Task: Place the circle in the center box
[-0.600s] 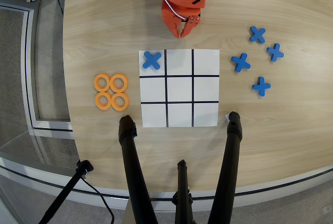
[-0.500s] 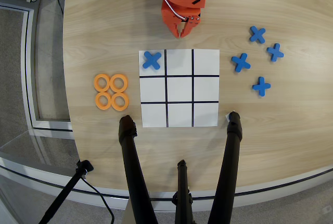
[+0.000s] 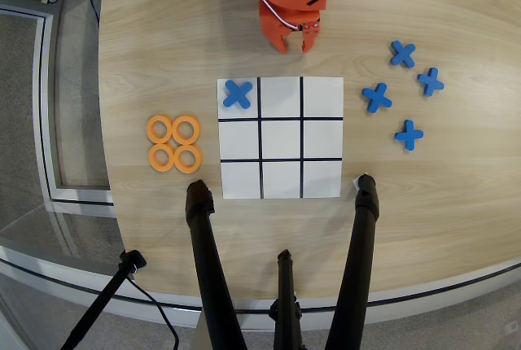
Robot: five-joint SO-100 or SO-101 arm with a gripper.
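Several flat orange circles lie in a tight square cluster left of the grid, such as one circle (image 3: 186, 130) nearest the board. The white 3x3 grid (image 3: 322, 179) lies mid-table; its center box (image 3: 281, 139) holds nothing. My orange gripper (image 3: 293, 45) hangs above the table just beyond the grid's far edge, over its middle column. Its two fingertips stand slightly apart with nothing between them, so it is open. It is far from the circles.
A blue X (image 3: 237, 94) sits in the grid's top-left cell. Several more blue X pieces (image 3: 377, 97) lie scattered right of the grid. Black tripod legs (image 3: 205, 252) rise over the near table edge, below the grid.
The gripper's fingers have parted from a nearly shut tip. The arm has shifted slightly up and to the right in the overhead view. Pieces have not moved.
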